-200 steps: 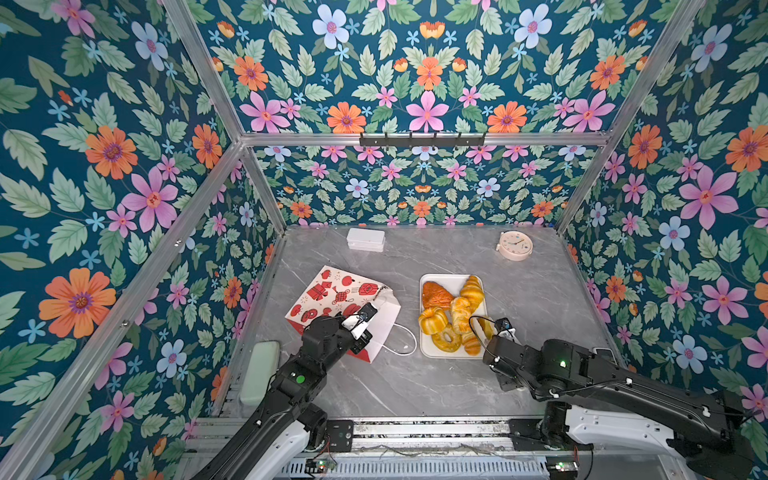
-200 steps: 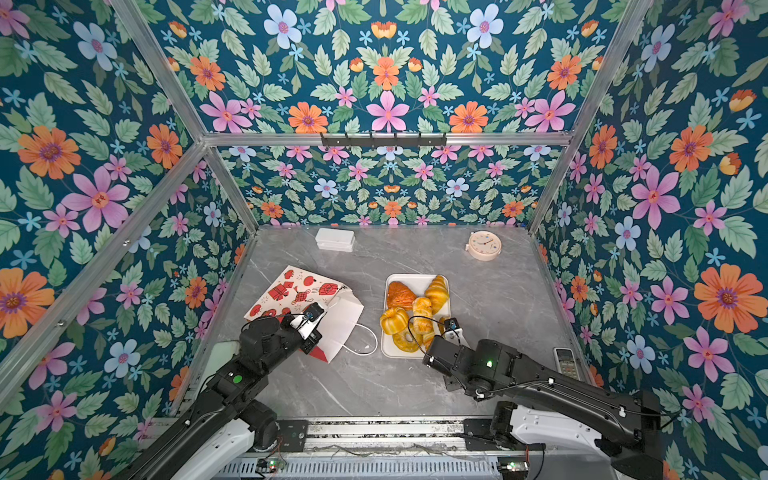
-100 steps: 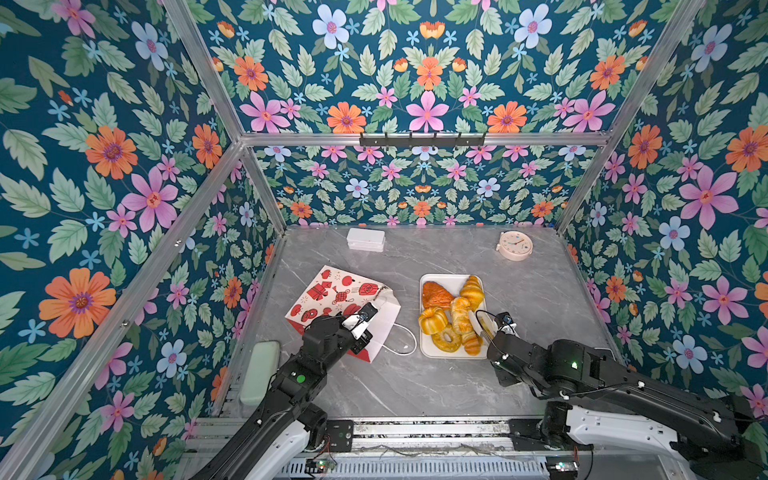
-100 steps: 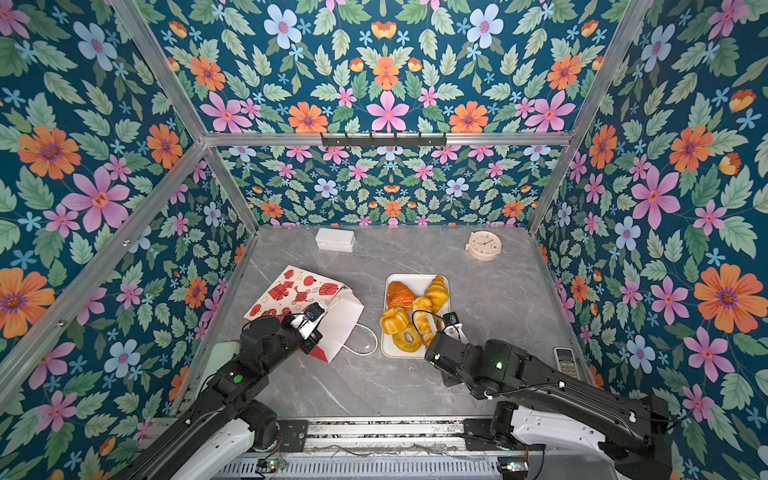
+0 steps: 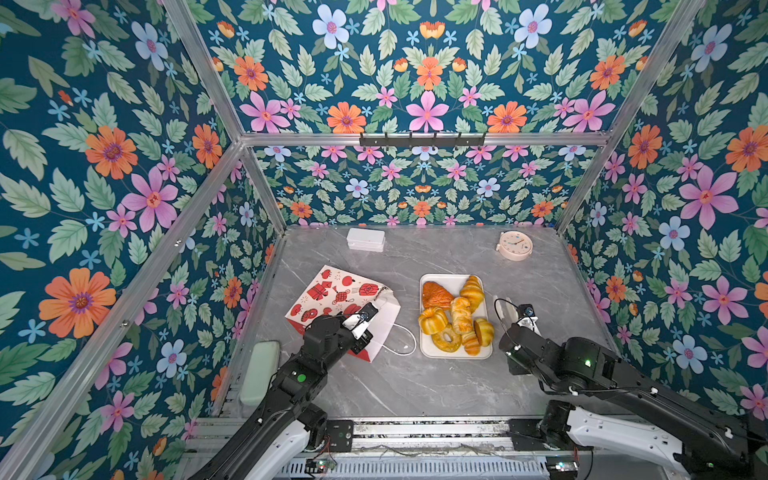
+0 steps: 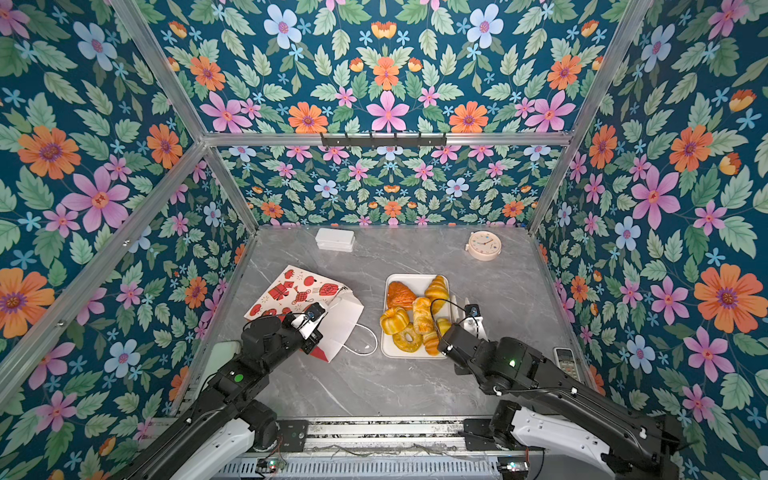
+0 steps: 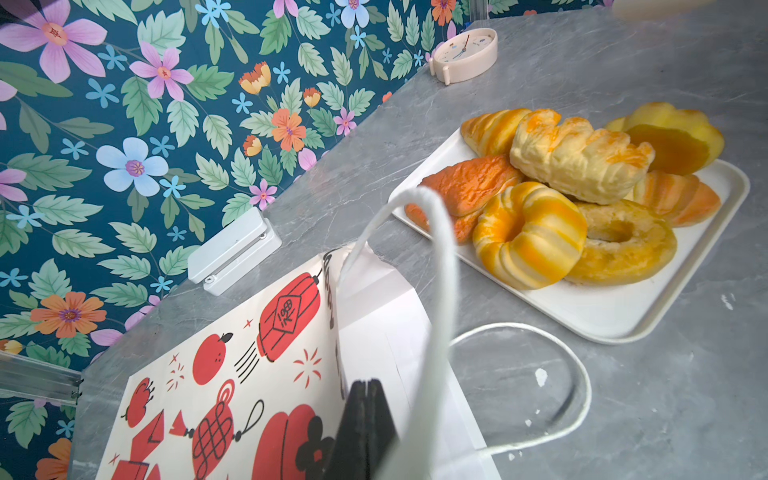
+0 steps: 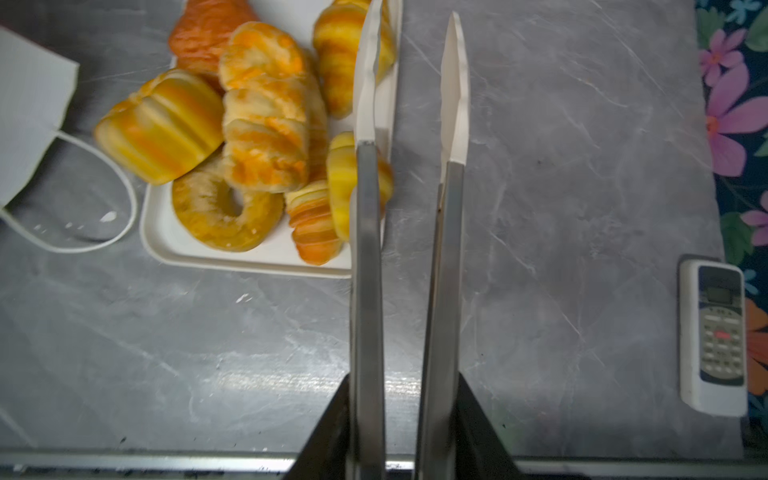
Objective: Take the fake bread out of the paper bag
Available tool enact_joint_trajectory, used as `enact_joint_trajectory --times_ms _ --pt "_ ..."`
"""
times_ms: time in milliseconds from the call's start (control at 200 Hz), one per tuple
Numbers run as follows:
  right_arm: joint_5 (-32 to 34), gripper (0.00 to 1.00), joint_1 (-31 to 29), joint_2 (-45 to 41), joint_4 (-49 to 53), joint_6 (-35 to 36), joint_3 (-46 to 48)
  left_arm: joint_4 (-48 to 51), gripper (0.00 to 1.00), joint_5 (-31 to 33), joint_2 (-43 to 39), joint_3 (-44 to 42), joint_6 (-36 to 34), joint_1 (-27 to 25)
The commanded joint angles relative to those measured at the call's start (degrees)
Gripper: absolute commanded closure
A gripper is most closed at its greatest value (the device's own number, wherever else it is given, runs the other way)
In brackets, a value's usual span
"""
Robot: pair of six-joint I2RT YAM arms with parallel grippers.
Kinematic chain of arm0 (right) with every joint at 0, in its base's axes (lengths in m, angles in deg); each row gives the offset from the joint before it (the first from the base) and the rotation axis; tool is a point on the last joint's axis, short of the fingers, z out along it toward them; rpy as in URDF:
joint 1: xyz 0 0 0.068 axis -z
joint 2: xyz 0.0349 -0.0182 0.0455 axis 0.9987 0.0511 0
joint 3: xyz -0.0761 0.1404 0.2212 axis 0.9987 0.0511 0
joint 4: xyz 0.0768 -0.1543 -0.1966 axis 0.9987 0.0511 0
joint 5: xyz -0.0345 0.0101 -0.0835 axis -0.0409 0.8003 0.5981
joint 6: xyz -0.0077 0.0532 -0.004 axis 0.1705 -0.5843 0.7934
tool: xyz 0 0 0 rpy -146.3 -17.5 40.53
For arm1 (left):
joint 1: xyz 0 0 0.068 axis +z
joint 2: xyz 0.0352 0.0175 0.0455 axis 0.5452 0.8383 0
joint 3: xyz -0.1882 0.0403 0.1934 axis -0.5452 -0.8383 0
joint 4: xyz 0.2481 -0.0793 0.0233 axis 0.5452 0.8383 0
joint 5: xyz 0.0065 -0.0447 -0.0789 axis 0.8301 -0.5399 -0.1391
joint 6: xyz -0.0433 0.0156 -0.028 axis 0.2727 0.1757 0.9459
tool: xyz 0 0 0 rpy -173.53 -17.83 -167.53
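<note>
At the left, the paper bag (image 5: pixel 332 297) lies on its side on the table (image 5: pixel 415 386), printed face up; its long axis slants from far left to near right. Its mouth points right, toward the tray, and one cord handle (image 5: pixel 405 340) lies looped on the table between the two. The left gripper (image 7: pixel 368 399) has its jaws pressed together on what looks like the upper lip of the mouth, and the second handle (image 7: pixel 436 291) arches up just beside it. The bag looks flat, and I judge it empty, though its depth is hidden.

In the middle, the fake bread (image 5: pixel 455 328) is all on the white tray (image 5: pixel 453 354), seven pieces heaped and touching. The heap's long axis runs front to back, along the tray's long side.

At the right, the tongs (image 8: pixel 365 249) are clamped at their handle end in the right gripper (image 8: pixel 403 378); their white tips stand apart with nothing between them. They point away from the robot, parallel to the tray's long side; one tip is over the tray's right rim and the other over bare table.

So the bread lies just left of the tongs, and the bag lies well left, beyond the tray; the right arm is nearer the bread, the left nearer the bag. Any further pick would need the tongs swung left, across the tray, to the mouth.
</note>
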Motion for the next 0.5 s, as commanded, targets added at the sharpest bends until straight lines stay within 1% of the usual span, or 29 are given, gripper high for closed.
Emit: enact_joint_trajectory --times_ms 0,75,125,190,325,385,495 --pt "-1.29 0.66 7.86 0.53 -3.76 3.62 2.22 -1.65 1.0 -0.66 -0.21 0.31 0.08 0.06" --pt "-4.52 0.67 16.36 2.1 -8.74 7.24 4.3 -1.7 1.0 -0.57 -0.47 0.31 0.13 0.06" --pt "-7.8 0.67 22.38 4.0 -12.65 10.11 5.71 -1.73 1.0 -0.66 -0.61 0.3 0.17 0.06" --pt "-9.91 0.68 28.28 7.27 -17.17 12.26 7.04 -1.67 1.0 -0.68 -0.91 0.31 0.23 0.06" --pt "-11.1 0.69 35.31 15.41 -22.99 14.58 6.8 -1.56 1.0 -0.66 -1.65 0.31 0.35 0.02" --pt "-12.36 0.69 38.52 19.42 -23.93 14.93 5.79 -1.61 1.0 -0.57 -1.97 0.34 0.38 0.06" --pt "-13.24 0.68 42.15 26.41 -25.22 15.73 4.04 -1.58 1.0 -0.01 -2.13 0.52 0.48 0.06"
